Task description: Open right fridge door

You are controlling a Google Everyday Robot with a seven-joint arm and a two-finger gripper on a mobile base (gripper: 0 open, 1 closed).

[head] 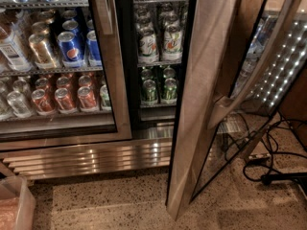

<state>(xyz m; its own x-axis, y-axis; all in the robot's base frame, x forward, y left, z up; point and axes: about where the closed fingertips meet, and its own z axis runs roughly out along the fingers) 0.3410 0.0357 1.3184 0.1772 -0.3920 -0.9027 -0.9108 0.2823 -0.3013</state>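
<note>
The right fridge door (201, 95) stands swung open, its wide brushed-steel frame slanting from the top centre down to the floor. Its long bowed steel handle (254, 75) runs down the glass pane to a foot near mid-height. Behind the opened door, the right compartment shows green cans (158, 87) and bottles on shelves. My gripper is out of view in the camera view.
The left glass door (62, 61) is shut over Pepsi and orange cans. A steel grille (91, 159) runs along the fridge base. Black cables (268, 162) lie on the speckled floor at right, a clear bin (14, 205) at bottom left.
</note>
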